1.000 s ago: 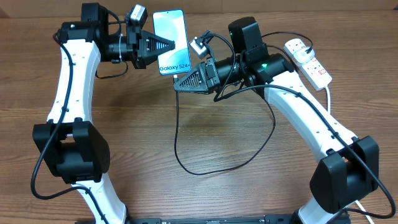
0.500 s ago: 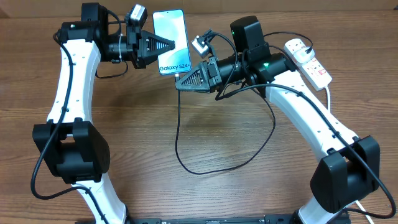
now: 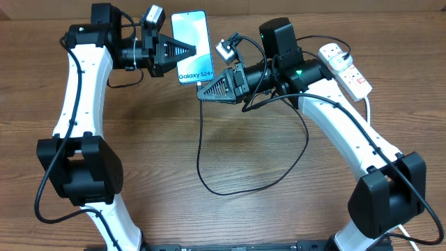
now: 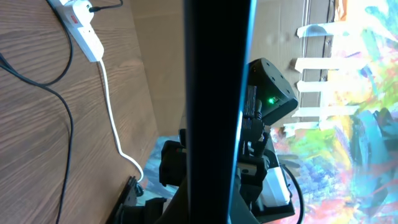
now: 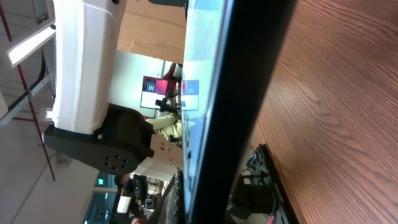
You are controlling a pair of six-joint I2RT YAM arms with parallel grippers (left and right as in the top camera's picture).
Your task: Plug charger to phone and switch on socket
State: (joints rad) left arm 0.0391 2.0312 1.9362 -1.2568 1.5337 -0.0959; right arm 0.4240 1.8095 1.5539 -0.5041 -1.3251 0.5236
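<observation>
While the left gripper (image 3: 189, 49) is clenched on the left edge of the phone (image 3: 198, 31), the phone faces screen-up over the far middle of the table (image 3: 230, 223), with its "Galaxy S24" end nearest the robot. Just beside that end, the right gripper (image 3: 201, 93) is closed on the tip of the charger (image 3: 198, 150), whose cable loops across the wood. The socket (image 3: 348, 68) lies far right, well apart from both grippers.

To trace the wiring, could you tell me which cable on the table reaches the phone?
The thin black charger cable, which rises to the phone; the thick white cord only leaves the socket at the right.
</observation>
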